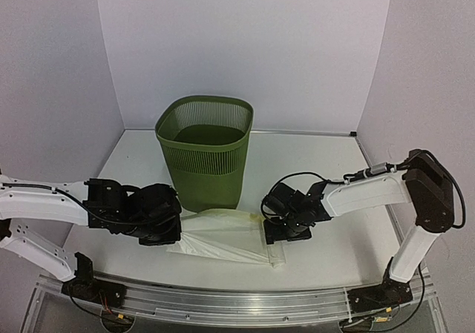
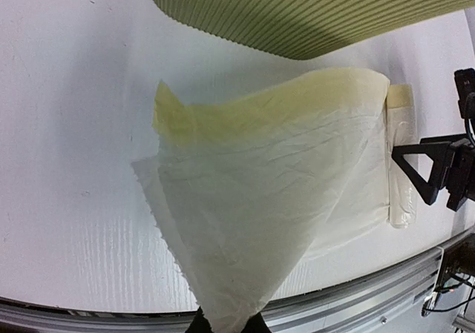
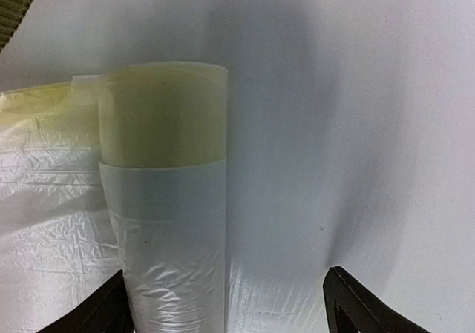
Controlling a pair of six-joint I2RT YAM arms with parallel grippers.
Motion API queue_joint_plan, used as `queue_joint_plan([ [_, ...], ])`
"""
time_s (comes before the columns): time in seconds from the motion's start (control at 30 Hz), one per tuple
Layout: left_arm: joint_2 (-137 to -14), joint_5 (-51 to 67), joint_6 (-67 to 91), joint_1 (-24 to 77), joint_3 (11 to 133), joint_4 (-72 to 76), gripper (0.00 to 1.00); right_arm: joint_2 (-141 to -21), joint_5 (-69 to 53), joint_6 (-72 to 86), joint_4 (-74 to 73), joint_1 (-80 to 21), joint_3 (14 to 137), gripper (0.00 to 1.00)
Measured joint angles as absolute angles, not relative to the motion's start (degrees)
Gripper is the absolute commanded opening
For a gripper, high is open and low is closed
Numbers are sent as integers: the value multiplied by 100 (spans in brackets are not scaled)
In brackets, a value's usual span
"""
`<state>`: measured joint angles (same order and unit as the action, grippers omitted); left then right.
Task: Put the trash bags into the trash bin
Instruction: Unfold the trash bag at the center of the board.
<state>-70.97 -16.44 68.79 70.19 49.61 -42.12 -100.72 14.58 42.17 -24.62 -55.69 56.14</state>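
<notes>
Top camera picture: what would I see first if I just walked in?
The big green trash bin standing in the middle of the table. Right in front of it lies a pale, crinkly trash bag, partly unrolled, with the left gripper pinching one end and the right gripper open over its rolled end.

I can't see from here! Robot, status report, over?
Left pincer shut on bag edge. Right pincer open at bag's rolled end. Bag outside bin. Nothing blocks bin's mouth.
</notes>
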Motion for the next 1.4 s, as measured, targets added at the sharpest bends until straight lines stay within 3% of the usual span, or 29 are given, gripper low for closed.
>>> queue_joint_plan([
  [0.43, -6609, -2097, 7845, 6956, 4057, -4648, 0, -9428, 1858, 4431, -2764, -5399, 5354, 87],
  [0.8, -7495, -2005, 7782, 6771, 3991, -4347, 0, -9457, 1503, 4128, -3056, -5372, 5884, 92],
  [1.0, -7599, -2021, 7786, 6749, 4176, -4396, 0, -10088, 1295, 3784, -2843, -5493, 6679, 92],
  [1.4, -7275, -2403, 8078, 6406, 4359, -5264, 0, -10757, 1342, 3531, -2974, -5516, 6691, 93],
])
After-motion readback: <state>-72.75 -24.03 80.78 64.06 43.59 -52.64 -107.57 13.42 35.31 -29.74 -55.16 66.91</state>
